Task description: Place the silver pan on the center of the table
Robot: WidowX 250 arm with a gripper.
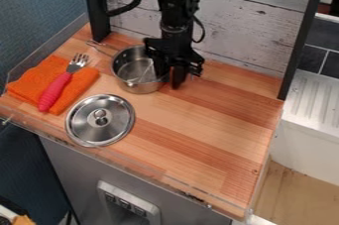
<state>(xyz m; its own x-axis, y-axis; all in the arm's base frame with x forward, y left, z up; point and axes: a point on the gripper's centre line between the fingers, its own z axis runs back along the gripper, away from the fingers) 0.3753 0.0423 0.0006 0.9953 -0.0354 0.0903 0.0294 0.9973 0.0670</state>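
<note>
Pincer (167,78) pointing down at the silver pan's (130,86) three-o'clock rim, fingers apart astride its wall, I hang beneath my black arm (175,16), steep from twelve, while the pan gleams upright toward the table's (218,144) twelve, thin handle (100,48) toward ten.

Silver pan (130,78) partly hidden by tool (169,75); arm (177,11) cropped at top

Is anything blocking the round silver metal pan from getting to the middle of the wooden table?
Nothing I can see: just bare wood between the pan and the middle of the table. The round silver metal lid lies beside that path, not on it.
</note>
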